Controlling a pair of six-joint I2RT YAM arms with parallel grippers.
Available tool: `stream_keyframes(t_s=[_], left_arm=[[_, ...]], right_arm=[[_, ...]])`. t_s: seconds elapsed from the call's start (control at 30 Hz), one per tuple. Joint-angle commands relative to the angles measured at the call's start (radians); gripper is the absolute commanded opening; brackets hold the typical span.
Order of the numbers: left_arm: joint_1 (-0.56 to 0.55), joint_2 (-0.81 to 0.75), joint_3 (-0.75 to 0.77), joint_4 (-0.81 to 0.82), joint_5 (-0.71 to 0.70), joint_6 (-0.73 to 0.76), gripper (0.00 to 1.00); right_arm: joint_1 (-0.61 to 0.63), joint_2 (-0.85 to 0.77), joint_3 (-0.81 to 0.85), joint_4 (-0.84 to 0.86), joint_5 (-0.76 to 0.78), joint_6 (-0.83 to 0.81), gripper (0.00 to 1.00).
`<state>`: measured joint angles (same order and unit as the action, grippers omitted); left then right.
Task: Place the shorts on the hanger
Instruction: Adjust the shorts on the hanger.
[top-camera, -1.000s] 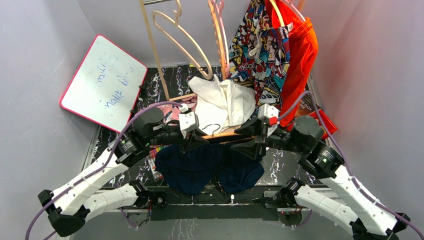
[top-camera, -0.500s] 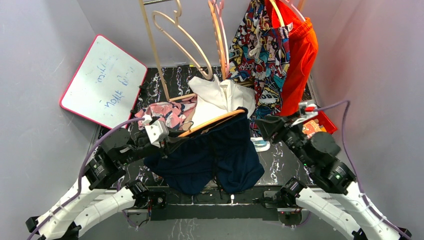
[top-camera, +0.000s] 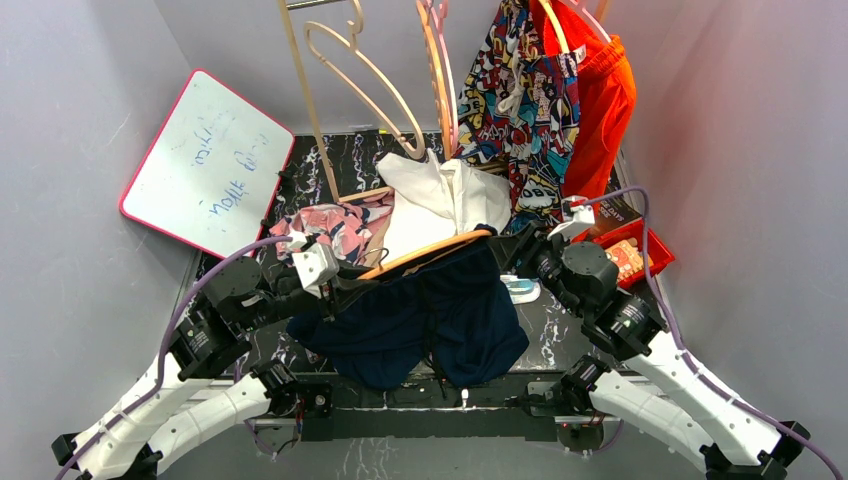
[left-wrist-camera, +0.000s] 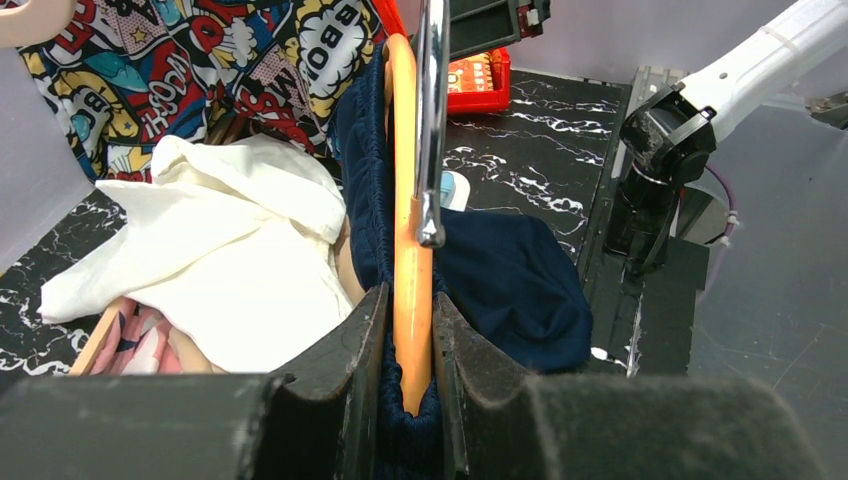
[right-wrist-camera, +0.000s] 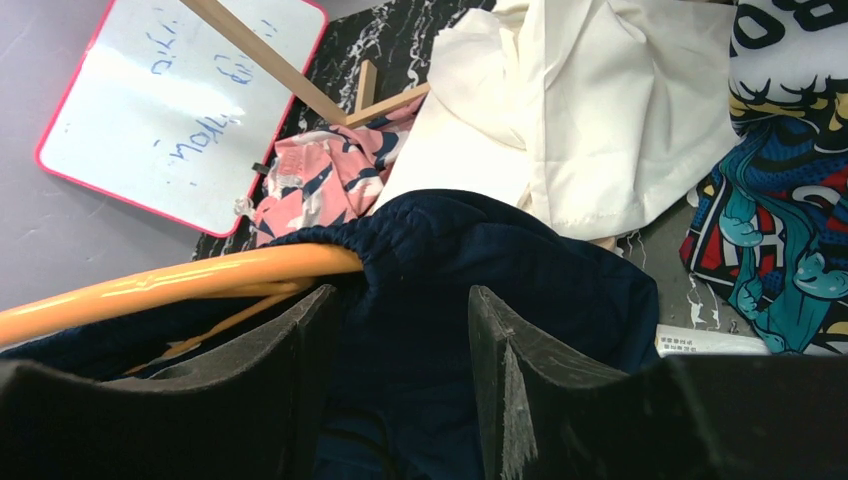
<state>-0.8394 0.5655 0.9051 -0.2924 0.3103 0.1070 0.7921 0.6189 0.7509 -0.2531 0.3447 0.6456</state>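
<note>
The orange-tan hanger (top-camera: 430, 250) is lifted off the table, and the navy shorts (top-camera: 420, 320) hang from it by the waistband. My left gripper (top-camera: 342, 285) is shut on the hanger's left end together with the gathered waistband. In the left wrist view the hanger (left-wrist-camera: 405, 200) runs straight out from between the gripper's (left-wrist-camera: 410, 340) jaws, with its metal hook (left-wrist-camera: 432, 120) above. My right gripper (top-camera: 512, 250) is at the hanger's right end. In the right wrist view this gripper (right-wrist-camera: 400, 345) is open, with the shorts (right-wrist-camera: 480, 250) between and below its fingers and the hanger (right-wrist-camera: 200, 280) by the left finger.
A white cloth (top-camera: 440, 205) and a pink patterned garment (top-camera: 335, 225) lie behind the hanger. Comic-print shorts (top-camera: 515, 95), orange shorts (top-camera: 600, 100) and pale hangers (top-camera: 360, 70) hang at the back. A whiteboard (top-camera: 205, 165) leans at the left, and a red box (top-camera: 635, 250) sits at the right.
My left arm drew back to the left, and the hanger with the shorts tilted up. My right arm left the hanger, swung out right, then came back to its right end.
</note>
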Motion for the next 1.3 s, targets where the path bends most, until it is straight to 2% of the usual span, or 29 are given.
stream_keyframes(t_s=[0.0, 0.17, 0.37, 0.6, 0.7, 0.83, 0.97, 1.1, 1.17, 1.27], left_arm=[[0.006, -0.018, 0.001, 0.086, 0.028, -0.001, 0.00], [0.005, -0.012, 0.002, 0.088, 0.038, 0.002, 0.00], [0.005, -0.006, 0.014, 0.088, 0.049, -0.003, 0.00], [0.004, -0.014, 0.016, 0.089, 0.050, -0.008, 0.00], [0.004, -0.015, 0.013, 0.088, 0.048, -0.008, 0.00], [0.005, -0.012, 0.011, 0.089, 0.043, -0.011, 0.00], [0.004, 0.009, 0.015, 0.052, 0.024, 0.002, 0.00], [0.005, 0.113, 0.084, -0.134, -0.052, 0.053, 0.00], [0.003, 0.159, 0.109, -0.193, -0.057, 0.055, 0.00], [0.005, 0.182, 0.100, -0.194, -0.043, 0.044, 0.00]], right_arm=[[-0.001, 0.004, 0.035, 0.067, 0.048, 0.023, 0.57], [-0.001, 0.016, 0.028, 0.085, 0.080, 0.025, 0.52], [-0.001, 0.058, 0.028, 0.105, 0.088, 0.018, 0.40], [-0.001, 0.102, 0.037, 0.114, 0.056, 0.007, 0.34], [-0.001, 0.121, 0.048, 0.113, 0.030, -0.003, 0.24], [-0.001, 0.140, 0.068, 0.097, 0.020, -0.027, 0.00], [-0.001, 0.144, 0.095, 0.031, 0.131, -0.056, 0.00], [-0.001, 0.152, 0.121, -0.045, 0.276, -0.102, 0.00], [-0.001, 0.153, 0.135, -0.045, 0.278, -0.127, 0.00], [-0.001, 0.163, 0.156, -0.019, 0.221, -0.145, 0.00]])
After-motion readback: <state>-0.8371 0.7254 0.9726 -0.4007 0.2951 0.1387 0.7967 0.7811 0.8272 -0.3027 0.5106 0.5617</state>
